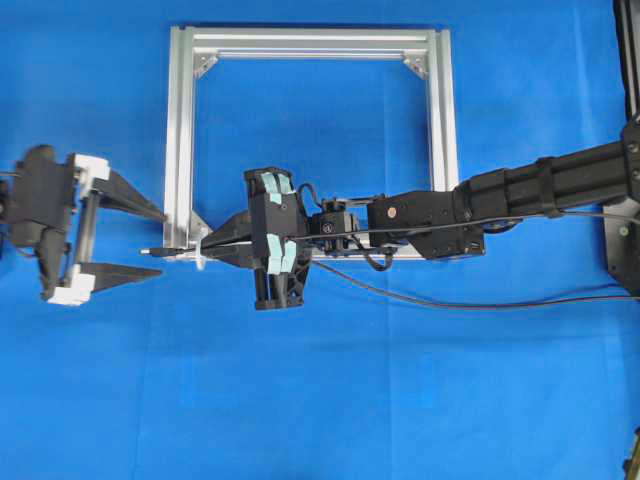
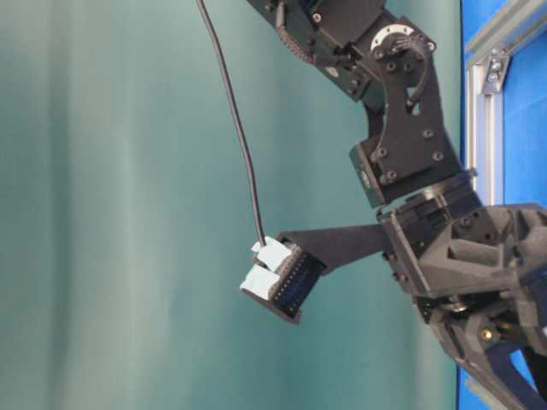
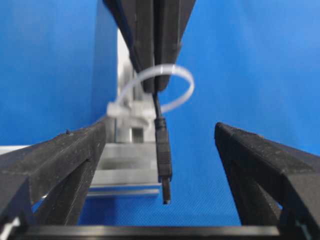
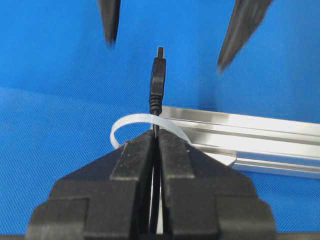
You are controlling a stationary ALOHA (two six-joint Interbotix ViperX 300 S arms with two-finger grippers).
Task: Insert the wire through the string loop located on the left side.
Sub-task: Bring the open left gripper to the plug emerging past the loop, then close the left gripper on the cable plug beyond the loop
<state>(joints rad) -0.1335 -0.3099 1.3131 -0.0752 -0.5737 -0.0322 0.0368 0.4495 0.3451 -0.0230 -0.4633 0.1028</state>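
Note:
The thin black wire runs along my right arm to its plug, which sticks out left of the silver frame's lower left corner. My right gripper is shut on the wire just behind the plug. The whitish string loop arcs round the right gripper's fingertips, and the plug stands beyond it. In the left wrist view the plug hangs in front of the loop. My left gripper is open, its fingers on either side of the plug, apart from it.
A blue cloth covers the table. The square aluminium frame lies flat on it, with corner brackets inside. The wire trails right across the cloth below my right arm. The left gripper sits just left of the frame.

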